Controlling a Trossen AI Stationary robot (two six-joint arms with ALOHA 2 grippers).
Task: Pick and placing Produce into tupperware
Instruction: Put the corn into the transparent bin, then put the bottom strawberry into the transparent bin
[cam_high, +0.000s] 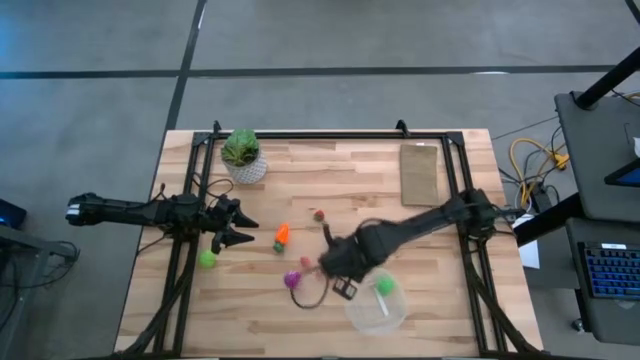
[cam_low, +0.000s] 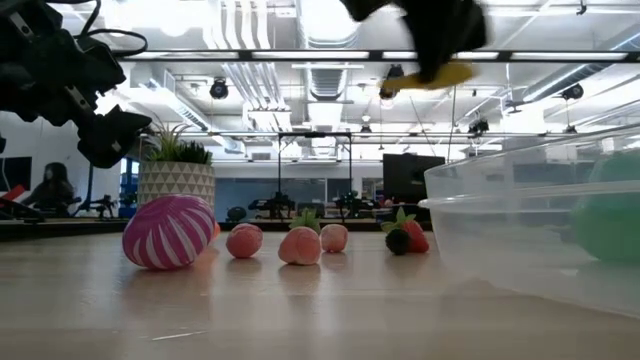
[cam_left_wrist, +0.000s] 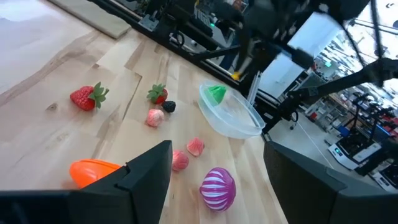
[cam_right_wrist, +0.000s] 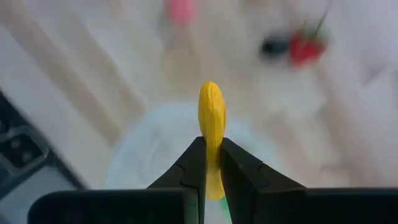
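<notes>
I'm holding the yellow stick (cam_right_wrist: 211, 118) pinched in my right gripper (cam_right_wrist: 212, 163) above the bowl (cam_high: 375, 313); left gripper (cam_left_wrist: 214, 180), spread wide, is hovering near the table's left edge. No readable writing.

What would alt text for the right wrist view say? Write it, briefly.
The right gripper pinches a yellow stick upright between its dark fingers, over the blurred clear tupperware. Red and pink produce lies blurred on the wooden table beyond.

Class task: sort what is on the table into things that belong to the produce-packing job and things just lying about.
Belongs: clear tupperware; yellow stick in right gripper; orange carrot; striped purple piece; strawberry; green ball.
Lying about: potted plant; tan board.
</notes>
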